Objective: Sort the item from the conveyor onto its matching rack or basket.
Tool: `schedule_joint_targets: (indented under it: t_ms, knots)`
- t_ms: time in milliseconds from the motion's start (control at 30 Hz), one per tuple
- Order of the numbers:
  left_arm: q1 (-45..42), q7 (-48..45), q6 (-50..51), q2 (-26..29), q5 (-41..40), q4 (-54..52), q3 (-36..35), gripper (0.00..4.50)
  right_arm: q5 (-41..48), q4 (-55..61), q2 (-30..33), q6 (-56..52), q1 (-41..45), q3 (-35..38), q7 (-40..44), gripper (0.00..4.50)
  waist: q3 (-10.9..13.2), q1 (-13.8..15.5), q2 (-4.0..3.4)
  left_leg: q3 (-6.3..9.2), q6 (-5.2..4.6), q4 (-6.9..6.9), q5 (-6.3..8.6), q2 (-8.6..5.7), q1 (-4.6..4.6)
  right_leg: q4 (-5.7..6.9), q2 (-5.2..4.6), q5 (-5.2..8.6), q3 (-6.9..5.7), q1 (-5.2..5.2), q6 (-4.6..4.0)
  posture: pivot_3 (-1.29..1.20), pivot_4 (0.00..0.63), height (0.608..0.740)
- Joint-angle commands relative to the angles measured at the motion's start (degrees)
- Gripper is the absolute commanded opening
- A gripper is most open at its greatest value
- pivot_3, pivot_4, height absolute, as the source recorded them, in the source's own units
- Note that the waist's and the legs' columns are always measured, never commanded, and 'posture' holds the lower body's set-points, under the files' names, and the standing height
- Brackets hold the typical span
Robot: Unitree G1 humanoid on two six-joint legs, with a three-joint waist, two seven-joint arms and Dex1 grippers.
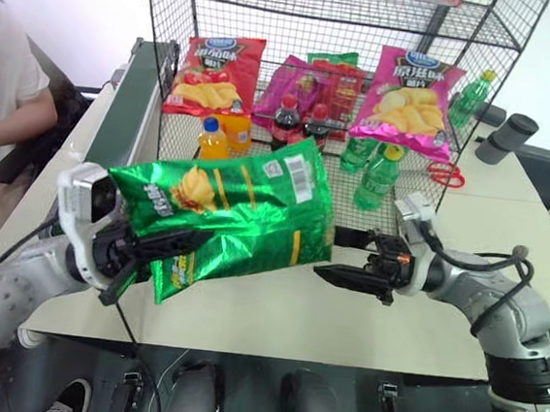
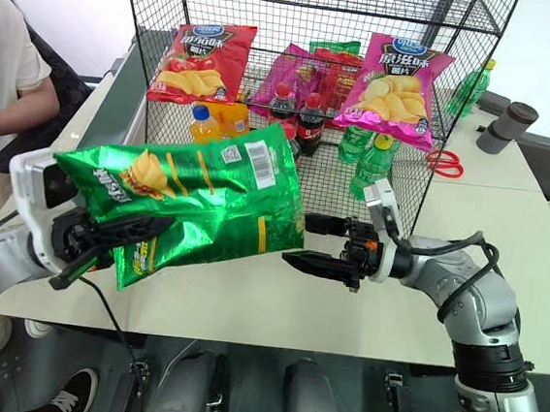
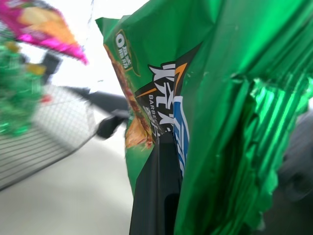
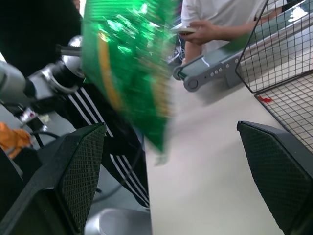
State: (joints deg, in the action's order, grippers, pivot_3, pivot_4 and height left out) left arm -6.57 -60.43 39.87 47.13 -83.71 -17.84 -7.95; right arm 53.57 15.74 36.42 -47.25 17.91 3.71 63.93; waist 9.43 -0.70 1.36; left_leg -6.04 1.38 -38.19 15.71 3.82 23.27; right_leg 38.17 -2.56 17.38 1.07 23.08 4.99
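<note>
- My left gripper (image 1: 144, 249) is clamped on one end of the green chip bag (image 1: 231, 211), which hangs in the air across the space in front of the rack (image 1: 166, 20), off the conveyor (image 1: 129, 104) that runs away behind that same pincer.
- My right gripper (image 1: 348, 257) stands wide apart with nothing in it, just beside the bag's free end; the right wrist view shows the foil ahead of its two pads (image 4: 78, 171), not yet between them.
- If I shut the right pincer now, I judge it could close on air or only nip the crimped edge.
- The bag is pinched near one end only; a quick swing could slide the slick foil out of the left fingers (image 3: 159, 196).
- Beyond both pincers, the red chip bag (image 1: 215, 74), pink chip bag (image 1: 412, 97) and bottles (image 1: 298, 121) crowd the rack; pushing the bag in carelessly could topple them or catch on the wire.
- A person (image 1: 1, 112) sits past the left pincer, near the conveyor, so I would keep swings short.
</note>
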Motion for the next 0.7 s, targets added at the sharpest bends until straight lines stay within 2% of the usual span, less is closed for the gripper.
schedule_joint_targets:
  t_ms: [33,167,333,433,467,533,667,700]
  knots:
    - [-3.67,-4.27,3.47,-1.63,2.67,2.34,2.38,0.04,7.44,4.0,-0.12,-3.97,1.43,2.58,-1.4,4.5,0.0,-0.01,0.0,0.0,0.0,0.0,0.0,0.0,0.01,-0.01,0.01,0.0,0.0,0.01,0.0,0.0,0.15,0.74]
    - [-8.18,-7.4,6.1,-5.23,6.3,5.39,5.37,0.04,10.12,5.64,-1.14,-6.45,2.71,0.96,-2.93,4.5,0.0,-0.12,0.01,0.04,0.0,0.0,0.0,0.0,0.05,-0.03,0.03,0.0,0.0,0.04,0.0,0.0,0.15,0.74]
    - [-9.94,-9.19,8.15,-7.57,8.67,6.51,5.11,0.04,12.57,6.69,-0.87,-8.98,3.25,0.33,-3.23,4.5,0.0,-0.09,0.01,0.08,0.0,0.0,0.0,0.0,0.08,-0.03,0.04,0.0,0.0,0.06,0.01,0.0,0.15,0.74]
    - [-10.03,-9.02,7.99,-9.2,9.91,6.32,4.78,0.0,11.33,5.63,-0.88,-9.07,4.26,-0.66,-3.07,3.66,0.0,-0.08,0.01,0.08,0.0,0.0,0.0,0.0,0.08,-0.03,0.02,0.0,0.01,0.06,0.01,0.0,0.15,0.74]
    - [-10.03,-8.83,8.03,-9.66,10.14,6.29,4.49,0.0,10.92,5.67,-0.58,-9.18,4.35,-1.04,-2.66,3.08,0.0,-0.07,0.01,0.08,0.0,0.0,0.0,0.0,0.08,-0.03,0.02,0.0,0.01,0.06,0.0,0.0,0.15,0.74]
    - [-9.94,-8.45,8.11,-10.17,10.62,6.33,3.76,0.0,10.19,5.86,-0.24,-9.1,4.12,-1.77,-1.97,2.32,0.0,-0.07,0.01,0.1,0.0,-0.01,0.0,0.0,0.09,-0.03,0.02,0.0,0.0,0.06,0.01,0.0,0.15,0.74]
    - [-9.67,-8.03,9.56,-9.72,11.15,7.22,2.29,0.0,8.42,5.81,-0.02,-7.86,3.54,-2.78,-1.5,0.4,0.0,-0.11,0.02,0.11,-0.01,-0.01,0.0,0.0,0.1,-0.03,0.02,0.0,0.0,0.07,0.01,0.0,0.15,0.74]
    - [-9.81,-7.23,10.09,-9.53,11.25,7.89,1.83,0.0,7.96,5.73,-0.03,-7.47,3.41,-2.87,-1.46,0.05,0.0,-0.1,0.01,0.11,-0.01,-0.01,0.0,0.0,0.1,-0.03,0.02,0.0,0.0,0.07,0.01,0.0,0.15,0.74]
